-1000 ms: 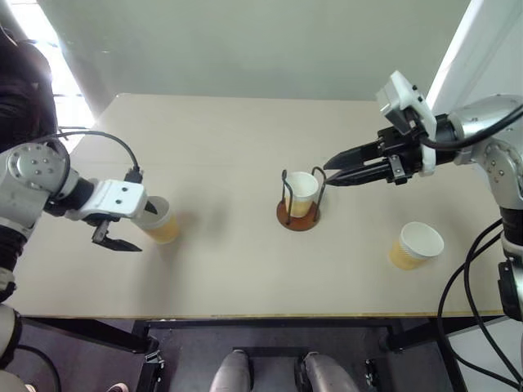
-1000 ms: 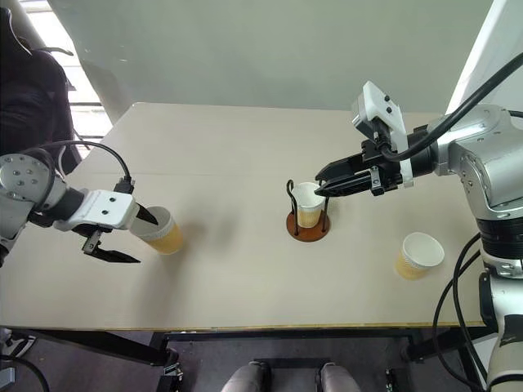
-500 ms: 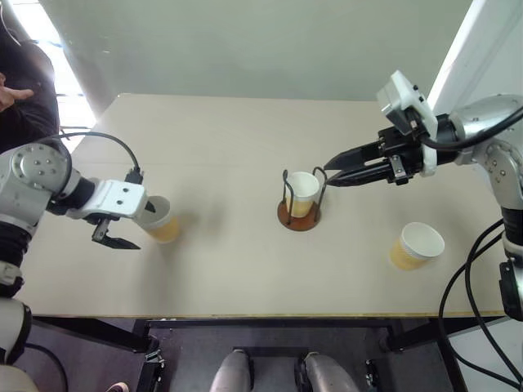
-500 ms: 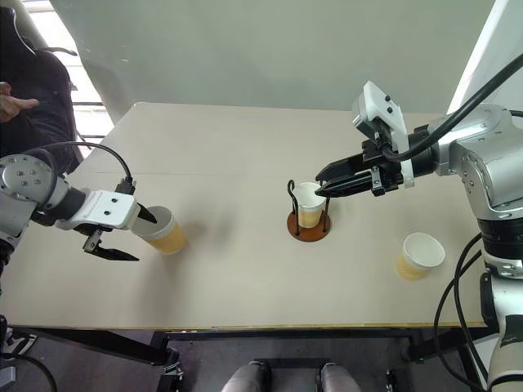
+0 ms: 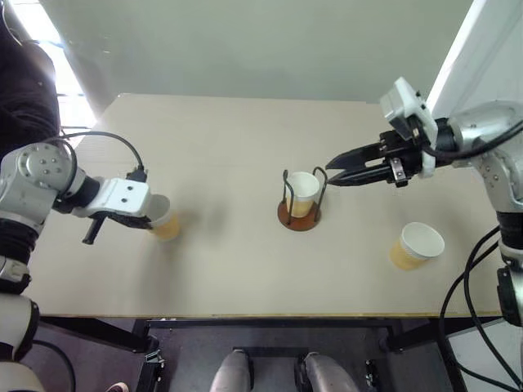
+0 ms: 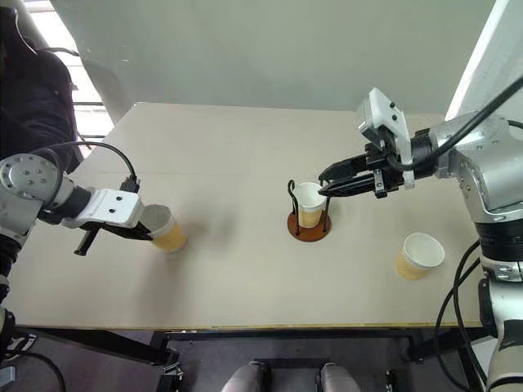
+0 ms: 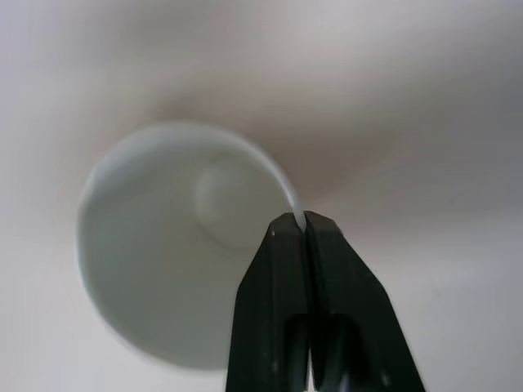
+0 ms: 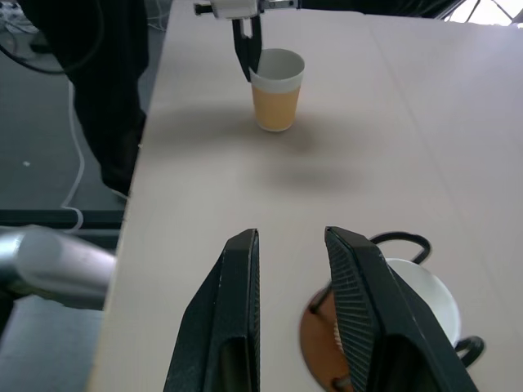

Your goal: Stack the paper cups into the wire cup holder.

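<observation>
left claw: my left gripper clenched on the rim of the cup at frame left, one finger inside
right claw: my right gripper partly open, empty, just right of the wire cup holder
holder: centre frame, one paper cup seated, I think
third cup: lower right, upright

Bare table lies open between 3 well-separated cups.
</observation>
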Controlling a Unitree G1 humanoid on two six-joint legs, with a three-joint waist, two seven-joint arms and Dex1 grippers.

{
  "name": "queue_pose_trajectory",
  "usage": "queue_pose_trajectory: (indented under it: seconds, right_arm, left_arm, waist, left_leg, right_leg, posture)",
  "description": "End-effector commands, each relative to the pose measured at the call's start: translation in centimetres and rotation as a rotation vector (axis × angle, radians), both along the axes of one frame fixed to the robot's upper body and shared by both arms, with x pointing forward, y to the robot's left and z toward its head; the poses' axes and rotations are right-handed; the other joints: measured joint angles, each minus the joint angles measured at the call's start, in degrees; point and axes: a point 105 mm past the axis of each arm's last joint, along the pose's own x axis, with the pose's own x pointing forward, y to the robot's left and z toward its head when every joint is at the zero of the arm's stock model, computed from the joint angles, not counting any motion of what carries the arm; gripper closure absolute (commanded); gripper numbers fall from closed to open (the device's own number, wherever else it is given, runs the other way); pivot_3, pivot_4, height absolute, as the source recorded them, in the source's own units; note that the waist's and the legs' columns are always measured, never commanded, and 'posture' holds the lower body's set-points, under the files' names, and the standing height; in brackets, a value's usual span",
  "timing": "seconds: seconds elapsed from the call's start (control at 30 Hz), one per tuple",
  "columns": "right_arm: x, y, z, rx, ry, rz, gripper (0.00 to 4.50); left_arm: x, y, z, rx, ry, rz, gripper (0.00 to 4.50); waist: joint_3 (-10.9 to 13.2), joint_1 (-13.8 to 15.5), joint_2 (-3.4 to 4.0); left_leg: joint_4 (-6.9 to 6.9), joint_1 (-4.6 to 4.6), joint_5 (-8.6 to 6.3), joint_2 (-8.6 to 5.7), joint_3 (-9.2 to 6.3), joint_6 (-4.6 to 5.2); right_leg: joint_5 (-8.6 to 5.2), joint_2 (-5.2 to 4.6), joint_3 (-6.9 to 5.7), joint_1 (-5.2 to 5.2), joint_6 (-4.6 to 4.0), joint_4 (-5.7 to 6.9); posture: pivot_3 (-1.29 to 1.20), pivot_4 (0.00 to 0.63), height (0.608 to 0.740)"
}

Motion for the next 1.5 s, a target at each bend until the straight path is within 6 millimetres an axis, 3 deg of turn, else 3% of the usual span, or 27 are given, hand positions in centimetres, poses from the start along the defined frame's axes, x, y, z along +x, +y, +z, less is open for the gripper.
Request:
queue_pose_trajectory:
  seconds: [0.03,0.5,0.67,0.83,0.93,1.0,1.2,1.5]
  right_arm:
    - [0.4,-1.1,1.0,0.047,-0.090,-0.002,3.25]
    - [1.5,-2.9,-0.5,0.015,-0.113,-0.031,3.25]
    - [1.8,-3.5,-1.0,0.000,-0.108,-0.052,3.25]
    - [2.1,-4.0,-1.3,0.002,-0.014,-0.105,3.25]
    - [2.4,-4.2,-1.0,0.023,0.038,-0.148,2.70]
    - [2.4,-4.3,-0.8,0.027,0.046,-0.152,2.07]
    - [2.2,-4.9,-1.5,-0.013,0.038,-0.143,0.03]
    - [2.5,-5.6,-2.9,-0.132,-0.098,-0.108,0.03]
  left_arm:
    - [-0.1,-0.7,1.4,-0.020,-0.022,-0.031,4.48]
    - [0.8,-2.2,2.9,-0.122,-0.052,-0.037,4.48]
    - [2.5,-4.8,6.3,-0.190,-0.138,-0.091,4.48]
    - [3.0,-6.1,7.6,-0.205,-0.162,-0.129,4.48]
    - [3.2,-6.3,7.7,-0.200,-0.164,-0.133,4.50]
    - [3.4,-6.4,7.9,-0.199,-0.168,-0.135,4.50]
    - [3.6,-7.2,8.6,-0.206,-0.182,-0.157,4.50]
    - [4.1,-8.8,9.9,-0.230,-0.207,-0.194,4.50]
  waist:
    - [0.0,0.0,0.00]
    - [0.0,0.0,0.00]
    - [0.0,0.4,-0.01]
    - [0.0,0.3,-0.01]
    - [0.0,0.0,-0.01]
    - [0.0,0.0,0.00]
    - [0.0,0.0,0.00]
    - [0.0,0.2,0.00]
  left_leg:
    - [0.01,0.00,0.00,0.00,0.00,0.00]
    - [0.04,0.01,0.02,0.00,0.00,0.02]
    - [0.07,-0.01,0.03,0.00,-0.05,0.04]
    - [0.06,-0.02,0.03,-0.02,0.01,0.05]
    - [0.04,-0.01,0.03,-0.02,0.02,0.05]
    - [0.01,-0.01,0.03,-0.02,0.01,0.05]
    - [0.04,-0.05,0.03,-0.02,-0.02,0.05]
    - [0.10,-0.10,0.05,-0.02,-0.01,0.09]
  right_leg:
    - [0.01,0.00,0.00,0.01,0.02,0.00]
    - [0.05,0.00,0.00,0.08,0.08,-0.01]
    - [0.05,-0.02,-0.07,0.13,0.09,-0.02]
    - [0.10,-0.07,-0.04,0.18,0.18,-0.15]
    - [0.13,-0.07,-0.04,0.16,0.30,-0.15]
    - [0.39,-0.06,-0.04,0.15,0.76,-0.15]
    - [0.34,-0.07,-0.06,0.18,0.71,-0.21]
    - [0.41,-0.07,-0.06,0.18,0.83,-0.22]
  posture:
    - [0.00,0.150,0.740]
    - [0.00,0.150,0.740]
    - [0.00,0.150,0.740]
    - [0.00,0.150,0.740]
    - [0.00,0.150,0.740]
    - [0.00,0.150,0.740]
    - [0.00,0.150,0.740]
    - [0.00,0.150,0.740]
